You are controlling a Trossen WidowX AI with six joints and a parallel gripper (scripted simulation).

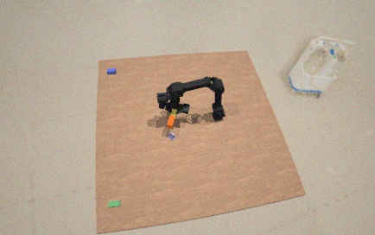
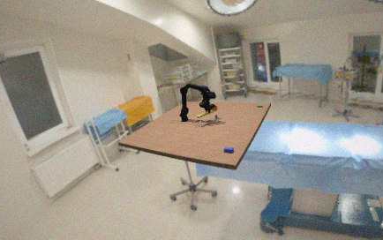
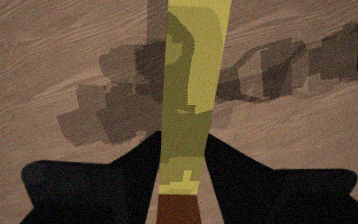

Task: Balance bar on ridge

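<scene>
The yellow bar has an orange block at one end; that end shows dark red-brown in the wrist view. My gripper is shut on the bar, with one black finger on each side of it. The bar is held above the table, its shadow on the wood below. The small purple-and-white ridge stands on the table just beyond the orange end in the top view, apart from the bar. The ridge is not seen in the wrist view.
A blue block lies near one corner of the wooden table. A flat green block lies near another corner. The arm's base stands on the table beside the held bar.
</scene>
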